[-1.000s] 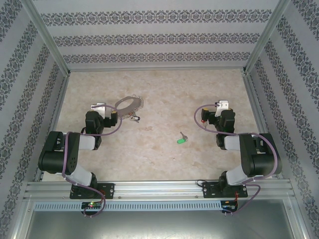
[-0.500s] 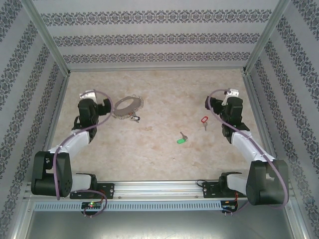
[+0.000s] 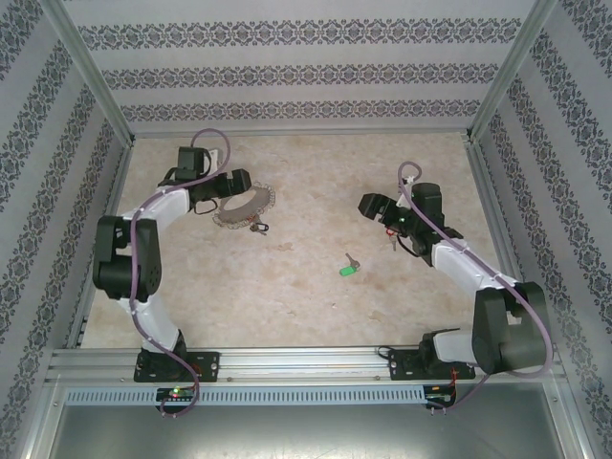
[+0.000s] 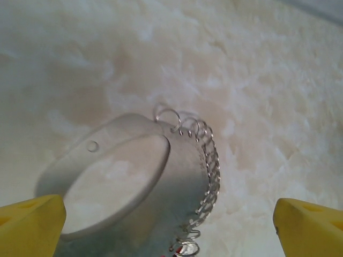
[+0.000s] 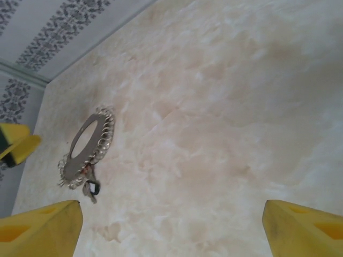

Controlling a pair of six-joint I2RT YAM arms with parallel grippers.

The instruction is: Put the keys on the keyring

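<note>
I see the left tool (image 3: 241,182) spread wide at the keyring (image 3: 245,209) — right tool (image 3: 367,204) apart too; green key (image 3: 347,270) loose on the tabletop (image 3: 277,296).

This is looking like a robotics lab test cell rather than a lived-in room. A black-and-white jointed robot arm (image 3: 120,263) and a matching second arm (image 3: 507,325) are sitting bolted to a slotted silver aluminium rail (image 3: 306,361) at the near edge of a beige marble-patterned tabletop (image 3: 316,167). Bare silver aluminium posts (image 3: 93,81) are framing the booth. Flat panels of grey floral-striped wallpaper (image 3: 287,72) are standing in as walls on three sides.
</note>
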